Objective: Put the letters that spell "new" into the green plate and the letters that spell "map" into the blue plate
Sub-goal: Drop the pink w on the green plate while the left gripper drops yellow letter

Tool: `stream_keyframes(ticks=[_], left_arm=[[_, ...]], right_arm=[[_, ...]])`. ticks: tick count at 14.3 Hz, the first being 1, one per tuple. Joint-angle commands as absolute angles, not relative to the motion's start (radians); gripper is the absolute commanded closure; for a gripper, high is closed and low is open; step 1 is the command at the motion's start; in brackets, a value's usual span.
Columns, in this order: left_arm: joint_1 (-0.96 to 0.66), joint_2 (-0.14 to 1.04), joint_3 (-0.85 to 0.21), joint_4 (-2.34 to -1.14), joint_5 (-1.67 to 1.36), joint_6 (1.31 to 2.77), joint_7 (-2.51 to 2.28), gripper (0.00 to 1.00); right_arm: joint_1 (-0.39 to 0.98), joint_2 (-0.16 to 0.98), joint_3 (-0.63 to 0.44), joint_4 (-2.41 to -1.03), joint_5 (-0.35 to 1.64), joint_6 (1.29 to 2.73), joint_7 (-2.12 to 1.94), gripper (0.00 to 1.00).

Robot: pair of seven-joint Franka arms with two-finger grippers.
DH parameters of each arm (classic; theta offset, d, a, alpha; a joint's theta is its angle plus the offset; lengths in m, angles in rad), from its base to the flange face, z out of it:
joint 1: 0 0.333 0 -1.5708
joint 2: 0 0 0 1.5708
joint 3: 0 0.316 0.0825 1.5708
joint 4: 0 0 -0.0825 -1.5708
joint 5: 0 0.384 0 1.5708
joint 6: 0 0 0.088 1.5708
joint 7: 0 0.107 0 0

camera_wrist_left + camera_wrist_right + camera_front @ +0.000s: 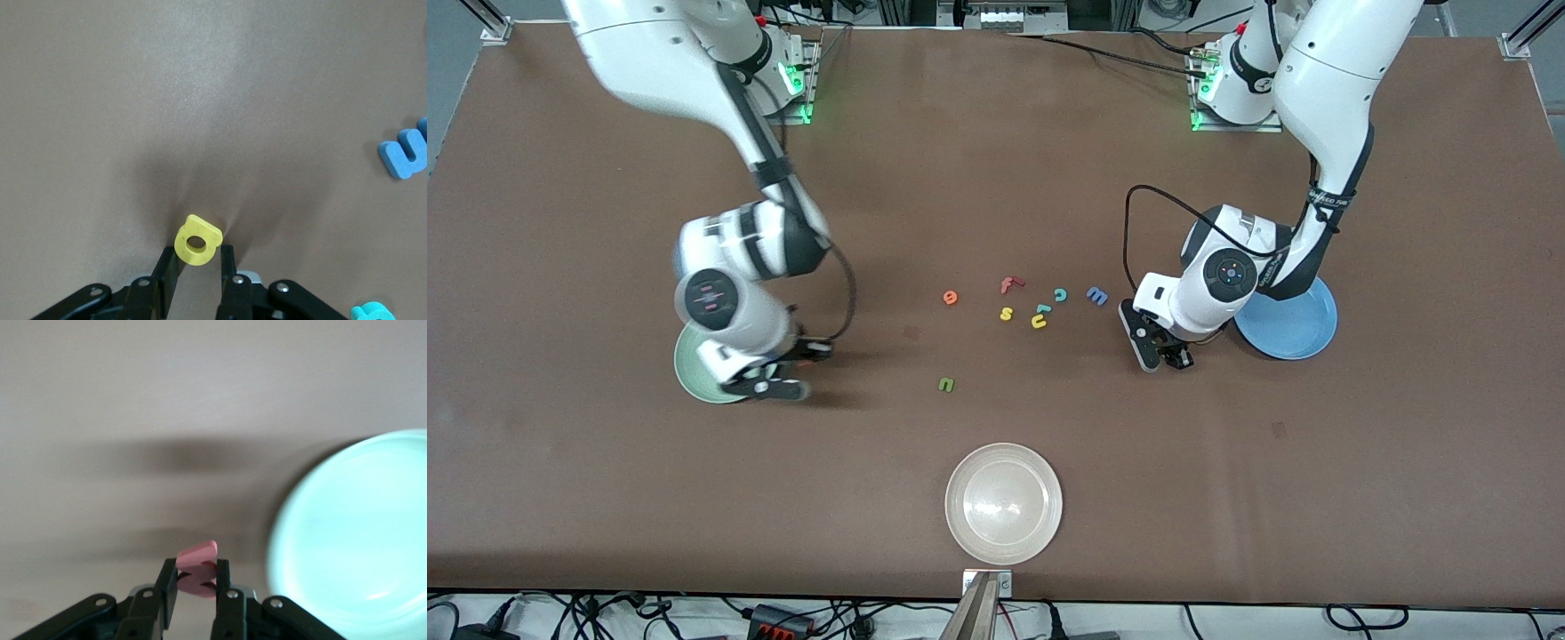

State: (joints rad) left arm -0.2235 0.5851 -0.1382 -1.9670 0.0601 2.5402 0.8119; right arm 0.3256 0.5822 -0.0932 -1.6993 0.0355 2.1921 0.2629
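Over the brown tabletop [605, 498], at the right arm's end, the right gripper [807, 354] hangs beside the pale green plate [694, 373], its fingers [168, 583] clamped on the salmon-red "w" [197, 568]; the right wrist view shows the letter pinched on edge, the plate's rim just beside it.

Toward the middle of the tabletop lie the loose letters. The orange "e" [950, 298] sits apart from the main cluster, on the side toward the right arm's end. The dark green "n" [946, 384] lies alone, nearer the front camera than the rest. Next come the red "f" [1009, 284], the yellow "s" [1006, 313], the yellow "u" [1039, 322] with a teal stem letter [1042, 309] touching or just beside it, the teal "c" [1060, 294], and the blue "m" [1097, 296], the last in the row toward the left arm's end. A whitish translucent plate [1004, 503] rests well apart from them, close to the tabletop's edge nearest the front camera.

At the left arm's end, the left gripper [1172, 356] is low over bare tabletop between the blue "m" and the sky-blue plate [1294, 333]. Its fingers [167, 267] stand narrow, not yet closed on the yellow round-bowled letter [197, 241], whose ring faces the left wrist camera. The arm partly covers the blue plate.
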Motion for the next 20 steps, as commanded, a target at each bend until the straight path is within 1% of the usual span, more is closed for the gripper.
stream_keyframes(ticks=[1,4,6,8,10,13,14,15,17,18,20], left_arm=[[-0.225,0.583,-0.146,-1.982,0.060,2.560,0.807,0.67],[-0.216,0.583,-0.167,-1.982,0.058,2.560,0.729,0.66],[-0.213,0.584,-0.176,-1.982,0.058,2.560,0.637,0.58],[-0.212,0.584,-0.179,-1.982,0.058,2.560,0.557,0.54],[-0.206,0.584,-0.193,-1.983,0.057,2.559,0.458,0.52],[-0.207,0.586,-0.202,-1.985,0.057,2.559,0.353,0.52],[-0.207,0.587,-0.202,-1.983,0.057,2.559,0.350,0.53],[-0.207,0.588,-0.202,-1.983,0.057,2.559,0.351,0.59],[-0.206,0.588,-0.202,-1.985,0.057,2.559,0.353,0.77],[-0.204,0.586,-0.201,-1.983,0.057,2.557,0.359,0.82],[-0.167,0.568,-0.201,-1.983,0.058,2.543,0.379,0.83]], right_arm=[[0.209,0.571,-0.074,-1.712,0.035,2.139,0.076,0.91],[0.132,0.568,-0.074,-1.720,0.034,2.074,-0.020,0.91],[0.112,0.569,-0.075,-1.730,0.031,2.069,-0.040,0.90],[0.107,0.575,-0.077,-1.733,0.031,2.069,-0.055,0.90],[0.109,0.578,-0.077,-1.733,0.031,2.069,-0.054,0.90],[0.107,0.583,-0.077,-1.733,0.031,2.069,-0.055,0.90],[0.109,0.581,-0.075,-1.733,0.031,2.069,-0.055,0.90],[0.109,0.581,-0.075,-1.733,0.031,2.069,-0.055,0.90],[0.109,0.589,-0.075,-1.733,0.031,2.069,-0.054,0.90],[0.107,0.591,-0.075,-1.733,0.031,2.069,-0.054,0.90],[0.112,0.595,-0.075,-1.733,0.032,2.071,-0.046,0.90]])
